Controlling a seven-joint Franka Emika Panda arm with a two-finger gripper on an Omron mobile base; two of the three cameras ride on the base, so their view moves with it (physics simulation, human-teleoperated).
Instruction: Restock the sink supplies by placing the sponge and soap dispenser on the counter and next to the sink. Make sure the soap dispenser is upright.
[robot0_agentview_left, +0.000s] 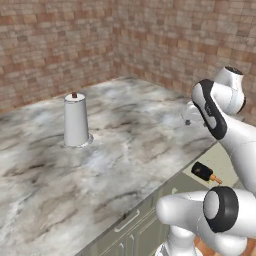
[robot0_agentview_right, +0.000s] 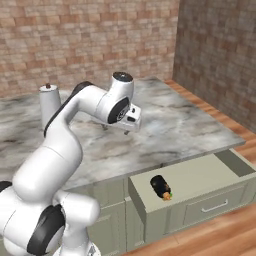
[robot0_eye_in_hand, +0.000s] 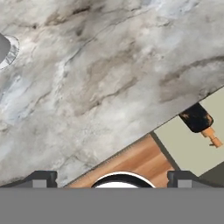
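The soap dispenser (robot0_agentview_right: 161, 187), a black bottle with an orange nozzle, lies on its side in an open drawer (robot0_agentview_right: 200, 176) below the counter edge. It also appears in the left base view (robot0_agentview_left: 205, 172) and at the right of the hand view (robot0_eye_in_hand: 197, 119). My gripper (robot0_eye_in_hand: 113, 178) hangs open and empty above the marble counter (robot0_eye_in_hand: 109, 65), near its front edge and up and to the left of the drawer. The gripper is also visible in the base views (robot0_agentview_left: 188, 118) (robot0_agentview_right: 125, 125). The sponge and the sink are out of view.
A tall grey tapered container (robot0_agentview_left: 75, 121) with a dark knob stands on the counter toward the back left. Brick walls close off the counter's far sides. Wooden floor (robot0_agentview_right: 225, 230) lies in front of the sage-green cabinets (robot0_agentview_right: 115, 215).
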